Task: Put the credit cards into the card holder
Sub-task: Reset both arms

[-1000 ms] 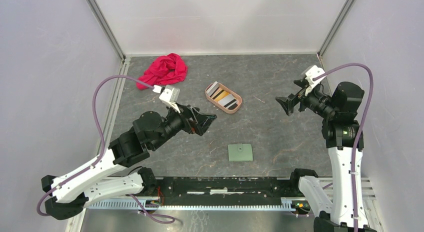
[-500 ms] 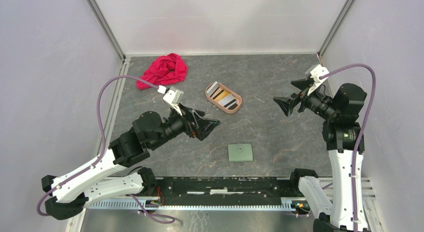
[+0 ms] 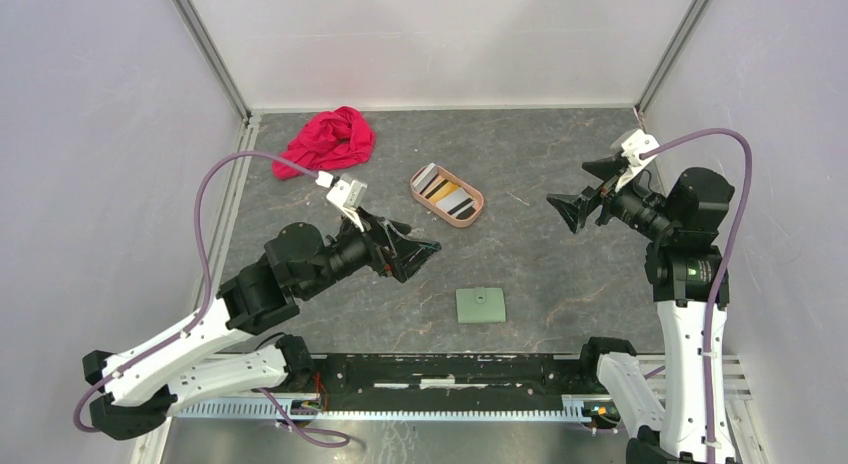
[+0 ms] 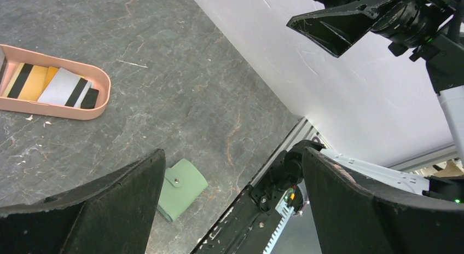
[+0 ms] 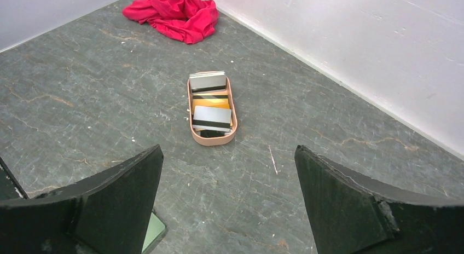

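The credit cards (image 3: 447, 194) lie overlapping in a row inside a pinkish oval tray (image 3: 479, 210), mid-table toward the far side. Grey, orange-gold and white ones show, with dark stripes. The card holder (image 3: 481, 305), flat, sage-green, closed with a snap tab, lies nearer and slightly right, well apart from them.

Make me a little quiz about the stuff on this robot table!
1. True or false: the cards lie in the pink tray.
2. The green wallet is: A) lying open, B) lying shut, C) lifted by an arm.
3. Fill in: the crumpled cloth by the far wall is ____.
Key: 1 true; 2 B; 3 red.
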